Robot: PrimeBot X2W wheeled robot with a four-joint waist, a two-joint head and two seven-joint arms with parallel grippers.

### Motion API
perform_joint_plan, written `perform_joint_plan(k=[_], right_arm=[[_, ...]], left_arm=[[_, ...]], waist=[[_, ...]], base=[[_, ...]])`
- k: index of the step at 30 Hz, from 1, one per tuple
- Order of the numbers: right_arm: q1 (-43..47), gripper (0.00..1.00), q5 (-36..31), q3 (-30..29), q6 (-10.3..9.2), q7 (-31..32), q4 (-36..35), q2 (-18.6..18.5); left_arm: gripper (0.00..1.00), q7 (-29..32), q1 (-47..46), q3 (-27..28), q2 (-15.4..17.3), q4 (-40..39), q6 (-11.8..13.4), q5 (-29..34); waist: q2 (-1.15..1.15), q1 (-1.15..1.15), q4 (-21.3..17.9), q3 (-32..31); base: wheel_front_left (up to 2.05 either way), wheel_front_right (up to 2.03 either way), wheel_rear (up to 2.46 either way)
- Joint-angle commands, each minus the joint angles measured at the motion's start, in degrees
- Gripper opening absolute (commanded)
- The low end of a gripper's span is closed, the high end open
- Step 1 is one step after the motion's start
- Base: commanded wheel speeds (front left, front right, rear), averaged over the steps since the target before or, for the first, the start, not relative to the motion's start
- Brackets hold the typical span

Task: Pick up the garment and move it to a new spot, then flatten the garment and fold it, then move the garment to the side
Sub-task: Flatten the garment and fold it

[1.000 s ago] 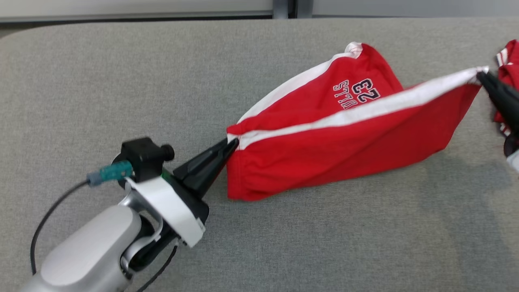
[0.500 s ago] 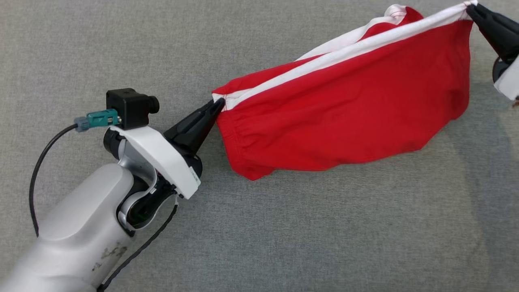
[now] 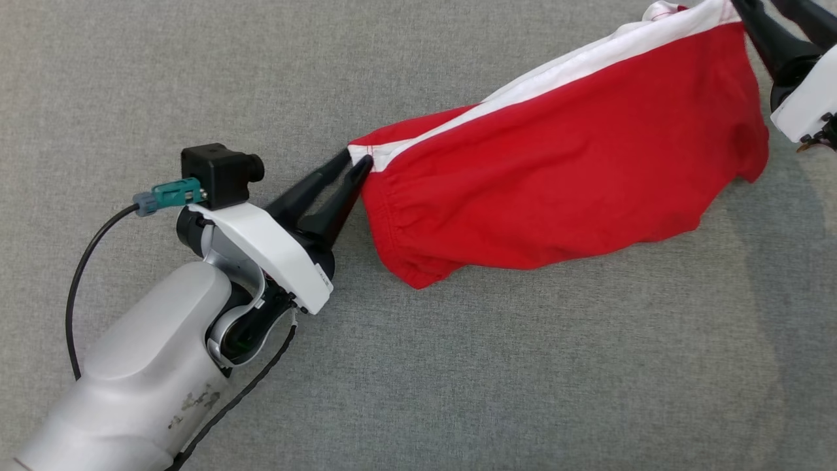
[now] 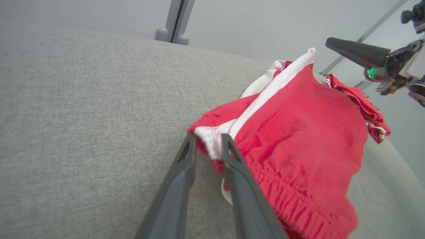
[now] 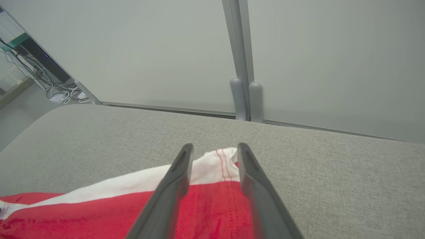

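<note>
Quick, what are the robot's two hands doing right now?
Left gripper: open, the red shorts' white corner between its fingers.
Right gripper: open, the other white corner between its fingers.

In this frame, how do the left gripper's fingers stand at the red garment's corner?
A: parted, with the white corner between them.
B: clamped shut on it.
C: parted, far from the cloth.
A: the left gripper has its two fingers apart, with the white corner of the garment between them.
</note>
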Motion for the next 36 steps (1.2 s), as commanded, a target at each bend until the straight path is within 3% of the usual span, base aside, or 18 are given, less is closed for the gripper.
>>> perform_joint_plan(k=[1,3,6,11,15,19,25,36], right_arm=[[0.26,1.0,1.04,0.37,0.0,-2.37,0.18,-0.65],[0.81,1.0,1.55,0.69,0.0,-3.58,-0.02,-0.98],[3.16,1.0,3.41,1.27,0.0,-7.34,-1.1,-2.02],[10.44,1.0,6.28,1.76,0.0,-13.04,-3.22,-4.19],[17.98,1.0,8.69,2.33,0.0,-15.98,-4.23,-4.57],[23.88,1.0,10.81,2.91,0.0,-17.12,-4.73,-4.18],[26.13,1.0,12.55,2.16,0.0,-17.38,-1.99,-3.33],[12.77,1.0,9.8,2.58,0.0,-8.99,14.08,0.19]], left_arm=[[1.0,-1.59,0.24,0.55,-0.08,0.48,0.34,0.7],[1.0,-2.61,0.73,0.75,0.06,0.54,0.83,1.04],[1.0,-6.63,2.32,1.35,0.94,-0.04,3.76,4.05],[1.0,-9.96,8.29,4.37,2.01,-4.18,13.04,11.63],[1.0,-10.15,17.09,10.99,0.21,-12.26,20.5,19.41],[1.0,-10.18,26.47,15.82,-3.25,-19.9,24.56,27.12],[1.0,-10.12,34.1,17.1,-7.64,-24.37,24.39,36.45],[1.0,-10.13,33.73,17.53,-14.72,-23.92,18.33,43.46]], waist=[[0.0,0.0,-0.51,-1.13],[0.0,0.0,-0.79,-1.7],[0.0,0.0,-1.74,-3.86],[0.0,0.0,-3.75,-8.72],[0.0,0.0,-5.08,-12.5],[0.0,0.0,-5.22,-15.07],[0.0,0.0,-2.59,-15.57],[0.0,0.0,4.43,-8.81]], base=[[0.0,0.0,0.0],[0.0,0.0,0.0],[0.0,0.0,0.0],[0.0,0.0,0.0],[0.0,0.0,0.0],[0.0,0.0,0.0],[0.0,0.0,0.0],[0.0,0.0,0.0]])
